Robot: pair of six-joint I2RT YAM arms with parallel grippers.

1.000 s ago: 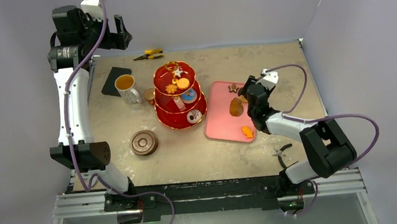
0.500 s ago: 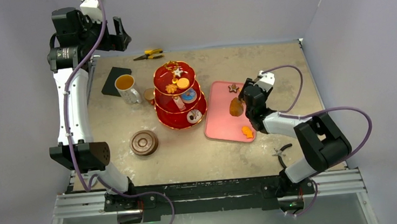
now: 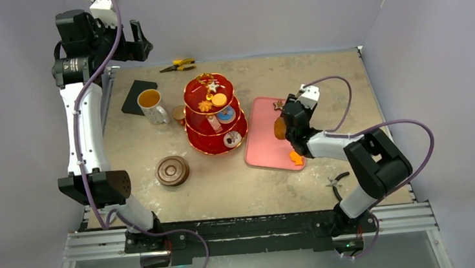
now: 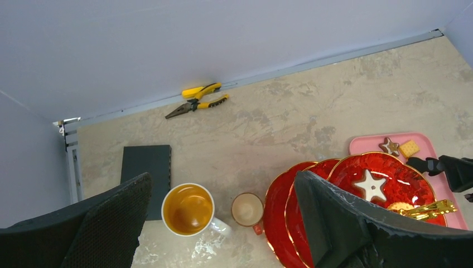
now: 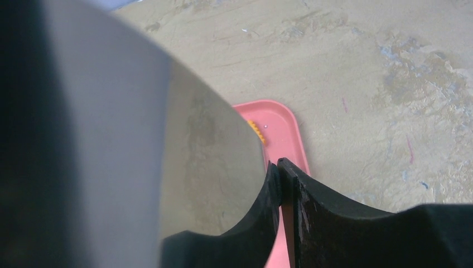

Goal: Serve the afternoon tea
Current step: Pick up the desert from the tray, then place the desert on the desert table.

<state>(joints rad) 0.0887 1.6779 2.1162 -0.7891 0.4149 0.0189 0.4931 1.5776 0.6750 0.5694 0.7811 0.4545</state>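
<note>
The red three-tier stand (image 3: 212, 117) with gold rims holds several small pastries and also shows in the left wrist view (image 4: 385, 184). The white mug of amber tea (image 3: 150, 103) and the small copper cup (image 3: 178, 114) stand left of it, seen too from the left wrist as mug (image 4: 188, 209) and cup (image 4: 247, 209). Brown saucers (image 3: 172, 171) lie stacked nearer me. My left gripper (image 3: 135, 44) is open and empty, high above the far left corner. My right gripper (image 3: 295, 106) is half open and closing, low over the pink tray beside a brown pastry (image 3: 279, 129).
The pink tray (image 3: 260, 146) also holds an orange biscuit (image 3: 296, 158) and a star cookie (image 3: 279, 105). Yellow pliers (image 3: 178, 65) lie by the back wall, a black pad (image 3: 134, 96) is behind the mug, and black tongs (image 3: 337, 181) lie near the right arm's base.
My right gripper has moved left over the pink tray, closer to the brown pastry. My left arm has shifted slightly left.
</note>
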